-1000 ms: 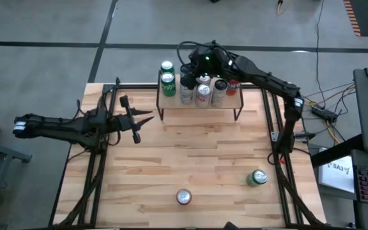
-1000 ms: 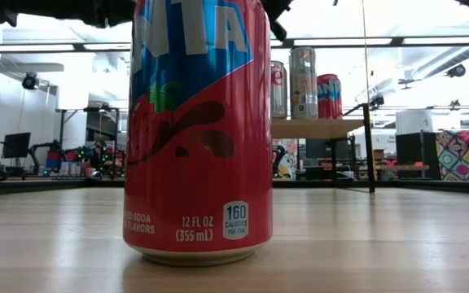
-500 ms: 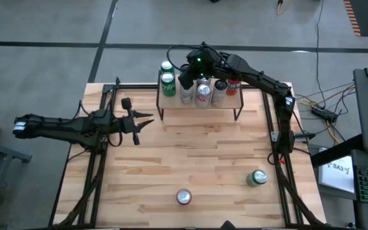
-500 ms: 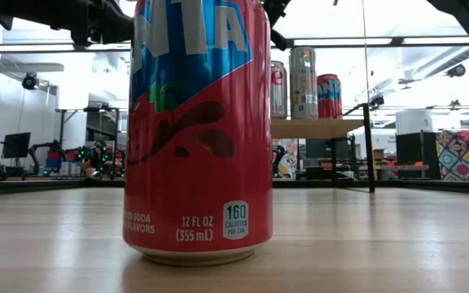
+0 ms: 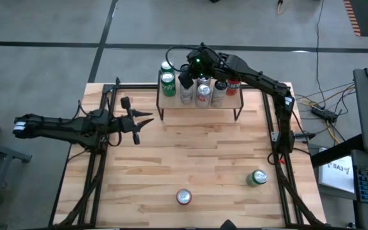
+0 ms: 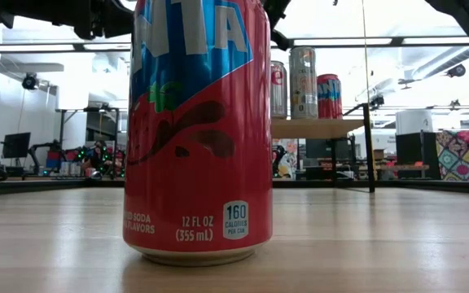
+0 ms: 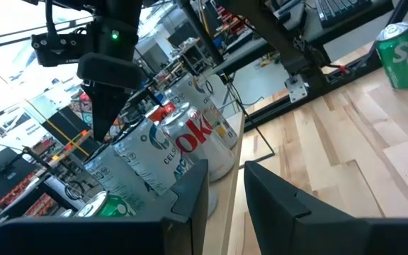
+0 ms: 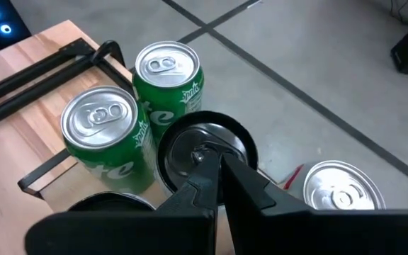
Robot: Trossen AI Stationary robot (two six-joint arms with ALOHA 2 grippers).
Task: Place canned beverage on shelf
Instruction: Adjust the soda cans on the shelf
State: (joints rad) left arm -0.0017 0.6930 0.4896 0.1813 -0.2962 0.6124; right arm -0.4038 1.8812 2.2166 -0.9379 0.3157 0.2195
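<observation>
The shelf (image 5: 230,103) stands at the table's far edge, also seen in the low view (image 6: 316,128). It carries several cans, among them two green ones (image 5: 167,84) at its left end. My right gripper (image 5: 185,78) hovers over the shelf's left part with its fingers shut (image 8: 217,164), right above a black can's top (image 8: 190,142). My left gripper (image 5: 144,121) is open and empty over the table's left side, its fingers (image 7: 225,191) pointing toward the shelf. A red can (image 5: 183,197) and a green can (image 5: 257,177) stand upright near the table's near edge. My right gripper's shut fingertips come from above, pointing down at the black can's top (image 8: 198,150). The fingers themselves cover the spot, so I cannot tell whether they touch it. The can stands upright on the shelf beside the two green cans (image 8: 108,138).
The red can (image 6: 198,130) fills the low view close to the camera. The green can also shows in the left wrist view (image 7: 401,46). Black frame rails (image 5: 94,172) run along the table's left and right sides. Open tabletop (image 5: 197,150) lies between the shelf and the two loose cans.
My right gripper has gone toward the table's left edge along the shelf's cans, then stayed still over the shelf's left part.
</observation>
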